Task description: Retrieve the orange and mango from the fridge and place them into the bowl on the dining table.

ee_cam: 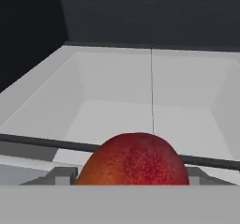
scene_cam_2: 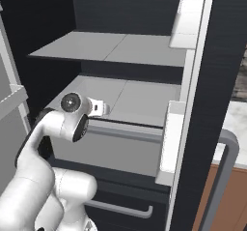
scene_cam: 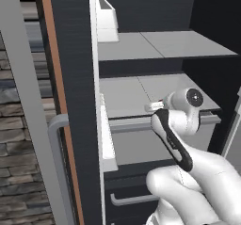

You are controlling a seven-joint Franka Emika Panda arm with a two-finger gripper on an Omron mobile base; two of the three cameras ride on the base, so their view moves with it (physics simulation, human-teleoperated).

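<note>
The fridge (scene_cam: pixel 75 78) (scene_cam_2: pixel 217 56) stands open with its grey shelves bare. My gripper (scene_cam: pixel 156 107) (scene_cam_2: pixel 99 108) reaches in at the front rim of the lower grey bin (ee_cam: pixel 117 87). In the hand view the mango (ee_cam: pixel 133 160), red-orange and rounded, sits right at the gripper (ee_cam: pixel 133 180), in front of the bin's dark rim bar; the fingers appear shut on it, though their tips are hidden. The orange, the bowl and the dining table are out of view.
Open fridge doors flank the arm, each with white door bins (scene_cam: pixel 106 19) (scene_cam_2: pixel 185 22) and a long grey bar handle (scene_cam: pixel 56 163) (scene_cam_2: pixel 222 177). Below the bin is a dark drawer with a handle (scene_cam: pixel 134 199) (scene_cam_2: pixel 120 208). A stone wall (scene_cam: pixel 14 172) is at left.
</note>
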